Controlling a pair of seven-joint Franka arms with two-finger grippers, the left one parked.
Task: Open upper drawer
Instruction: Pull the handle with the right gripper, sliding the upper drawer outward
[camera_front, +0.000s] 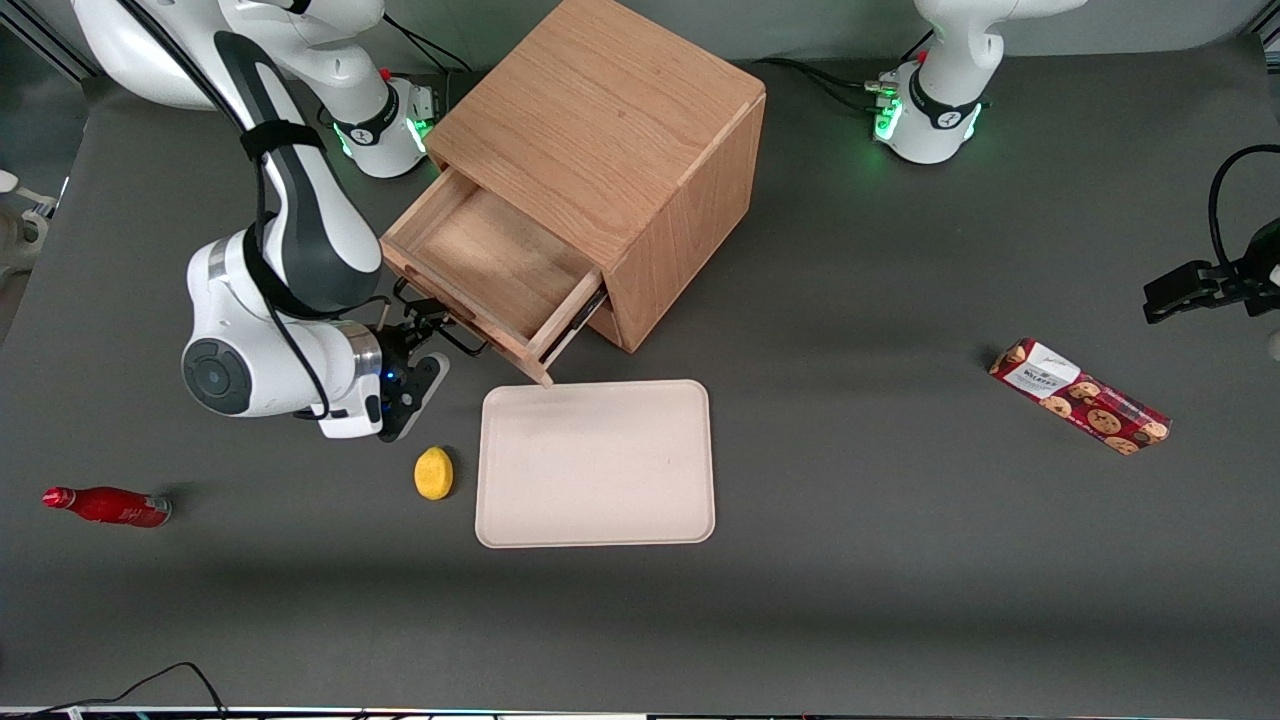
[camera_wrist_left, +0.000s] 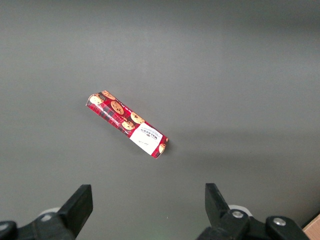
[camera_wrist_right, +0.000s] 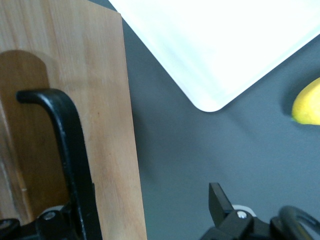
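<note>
The drawer (camera_front: 497, 270) is pulled out (interior bare); the gripper (camera_front: 432, 330), fingers apart, is positioned at its handle (camera_wrist_right: 70, 155).

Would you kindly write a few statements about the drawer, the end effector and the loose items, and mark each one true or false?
1. The upper drawer is pulled out of the cabinet. True.
2. The end effector hovers above the tray. False: it is at the drawer front, by the black handle.
3. The lemon lies on the tray. False: it lies on the table beside it.
4. The cookie box lies toward the parked arm's end. True.
5. The red bottle stands upright. False: it lies on its side.
</note>
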